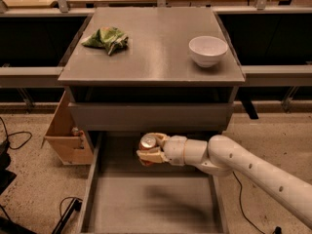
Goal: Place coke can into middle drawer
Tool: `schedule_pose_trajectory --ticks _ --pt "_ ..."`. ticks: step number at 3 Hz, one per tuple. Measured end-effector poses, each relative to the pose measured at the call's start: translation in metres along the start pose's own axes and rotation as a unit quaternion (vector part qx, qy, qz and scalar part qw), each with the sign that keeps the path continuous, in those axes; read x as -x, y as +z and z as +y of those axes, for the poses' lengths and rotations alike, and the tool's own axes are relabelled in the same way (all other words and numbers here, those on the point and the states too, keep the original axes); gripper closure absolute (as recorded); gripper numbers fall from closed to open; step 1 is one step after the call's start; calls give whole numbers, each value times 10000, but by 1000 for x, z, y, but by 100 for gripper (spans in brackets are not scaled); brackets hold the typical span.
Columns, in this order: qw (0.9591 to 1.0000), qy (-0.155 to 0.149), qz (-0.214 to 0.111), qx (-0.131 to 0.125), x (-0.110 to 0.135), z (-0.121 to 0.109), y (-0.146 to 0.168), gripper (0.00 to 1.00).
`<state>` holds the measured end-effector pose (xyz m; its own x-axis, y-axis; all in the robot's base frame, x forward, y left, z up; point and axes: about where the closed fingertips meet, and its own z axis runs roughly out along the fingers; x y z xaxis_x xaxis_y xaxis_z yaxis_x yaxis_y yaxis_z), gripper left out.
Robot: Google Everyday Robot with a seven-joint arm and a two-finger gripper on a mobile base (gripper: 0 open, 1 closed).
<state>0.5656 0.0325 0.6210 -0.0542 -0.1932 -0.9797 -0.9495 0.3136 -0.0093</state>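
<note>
The gripper (145, 149) hangs over the rear part of the open drawer (146, 206), just below the closed front (151, 117) of the drawer above it; its pale fingers (152, 155) are clamped on the can (147, 142), one above and one below, so the can sits between them with its silver top turned up and toward the left; the red body shows only in slivers between the fingers, and the can is clear of the drawer floor. The white arm (253, 167) reaches in from the lower right, crossing the drawer's right wall, with its wrist pointing left.

The drawer is pulled well out toward the camera; its flat grey floor is bare, with a faint shadow lying in front of the gripper.

On the cabinet top (156, 57) a green bag (107, 38) lies crumpled near the left rear, and a white bowl (208, 50) stands upright near the right edge, well apart from the bag. A cardboard box (66, 135) leans open beside the cabinet's left side; dark cables (12, 140) trail over the speckled ground (29, 179) to the left.
</note>
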Motion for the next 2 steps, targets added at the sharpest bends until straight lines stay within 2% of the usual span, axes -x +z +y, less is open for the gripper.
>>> schedule_pose_trajectory --ticks 1,2 --pt "10000 72 -25 21 -7 2 3 100" --pt "9997 232 -14 51 -52 -3 8 100"
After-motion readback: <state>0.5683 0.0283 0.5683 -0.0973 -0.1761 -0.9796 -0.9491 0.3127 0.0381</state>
